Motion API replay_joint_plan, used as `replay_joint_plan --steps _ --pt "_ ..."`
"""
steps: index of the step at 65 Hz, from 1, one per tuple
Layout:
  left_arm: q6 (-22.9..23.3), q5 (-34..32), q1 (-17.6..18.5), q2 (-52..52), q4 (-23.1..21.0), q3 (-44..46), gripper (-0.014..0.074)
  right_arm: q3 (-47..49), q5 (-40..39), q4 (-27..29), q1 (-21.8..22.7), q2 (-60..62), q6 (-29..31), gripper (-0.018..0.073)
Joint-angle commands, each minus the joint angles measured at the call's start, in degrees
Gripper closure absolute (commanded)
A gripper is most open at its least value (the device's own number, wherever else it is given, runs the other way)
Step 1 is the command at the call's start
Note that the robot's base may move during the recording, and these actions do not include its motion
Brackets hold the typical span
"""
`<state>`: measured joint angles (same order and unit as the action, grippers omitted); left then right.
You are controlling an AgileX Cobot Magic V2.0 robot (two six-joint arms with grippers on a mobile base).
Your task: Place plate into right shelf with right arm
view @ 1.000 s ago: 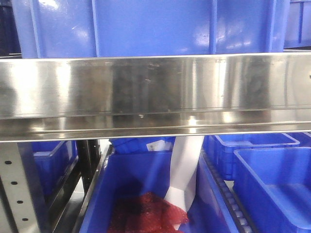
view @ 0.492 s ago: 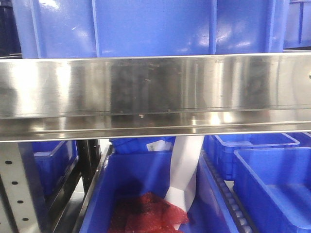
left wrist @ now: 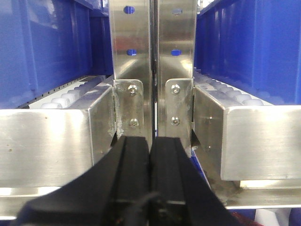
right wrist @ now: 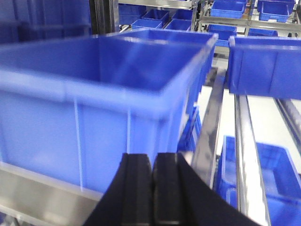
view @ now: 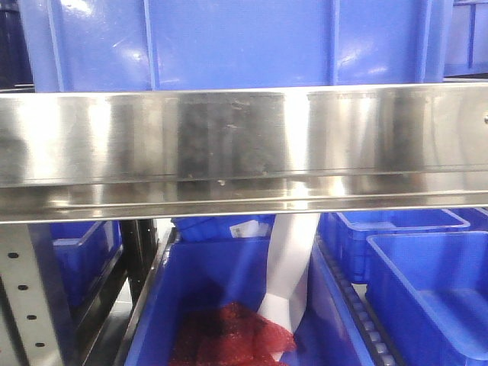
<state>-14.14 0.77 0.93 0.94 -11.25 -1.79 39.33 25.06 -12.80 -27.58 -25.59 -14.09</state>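
No plate visible in any view, so can't say where it is or what it looks like – colour, shape, material all unknown. Still, the task looks finished: nothing is held, nothing that reads as a plate sits in a bin, and pick, carry and placing on the right shelf all seem done.

Right gripper (right wrist: 152,188): black fingers pressed together, nothing between them. It hangs in front of a large blue plastic crate (right wrist: 94,94), blurred in this view, w/ a steel rail (right wrist: 209,136) and more blue bins (right wrist: 263,66) off to the right.

Left gripper (left wrist: 150,174): black fingers also pressed together, empty, facing the twin perforated steel uprights (left wrist: 151,56) of the rack, w/ white roller tracks (left wrist: 70,94) running back on either side and blue crate walls above them.

Front view: broad shiny stainless shelf beam (view: 244,145) fills the middle; a big blue crate (view: 229,42) sits on top. Below it, an open blue bin (view: 221,282) holds a red mesh bag (view: 229,335) and a white paper strip (view: 290,267) standing tilted against the wall. Another, shallower blue tray (view: 427,290) sits just to the right, apparently w/ nothing in it. Neither arm shows in this view
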Motion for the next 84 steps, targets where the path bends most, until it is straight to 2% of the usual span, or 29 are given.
replay_joint_plan --steps 1,23,29,37,46,53,62,71,76,84 --pt "0.14 -4.93 0.29 0.64 -0.12 -0.65 0.0643 -1.38 -4.41 -1.13 0.26 2.45 0.05 0.0503" --pt "0.14 -4.93 0.29 0.64 -0.12 -0.65 0.0643 -4.97 -4.56 -1.36 0.26 4.14 0.05 0.0503" --pt "0.14 -4.93 0.29 0.64 -0.12 -0.65 0.0643 -5.98 -4.67 -3.19 0.26 4.14 0.20 0.0503" --pt "0.14 -4.93 0.29 0.64 -0.12 -0.65 0.0643 -8.90 -5.21 -1.55 1.00 6.38 5.38 0.0503" --pt "0.14 -4.93 0.29 0.64 -0.12 -0.65 0.0643 -15.07 -7.01 6.98 5.66 11.71 16.13 0.0503" --pt "0.14 -4.93 0.29 0.64 -0.12 -0.65 0.0643 -21.08 -9.60 12.42 11.01 16.10 20.86 0.0503" --pt "0.14 -4.93 0.29 0.64 -0.12 -0.65 0.0643 -29.73 -15.53 16.36 18.55 21.37 21.29 0.0503" --pt "0.14 -4.93 0.29 0.64 -0.12 -0.65 0.0643 -38.33 -23.06 20.62 24.10 26.24 21.23 0.0503" --pt "0.14 -4.93 0.29 0.64 -0.12 -0.65 0.0643 -40.76 -25.56 22.57 25.65 27.00 21.17 0.0503" --pt "0.14 -4.93 0.29 0.64 -0.12 -0.65 0.0643 -40.57 -24.61 20.56 26.28 26.94 21.30 0.0503"
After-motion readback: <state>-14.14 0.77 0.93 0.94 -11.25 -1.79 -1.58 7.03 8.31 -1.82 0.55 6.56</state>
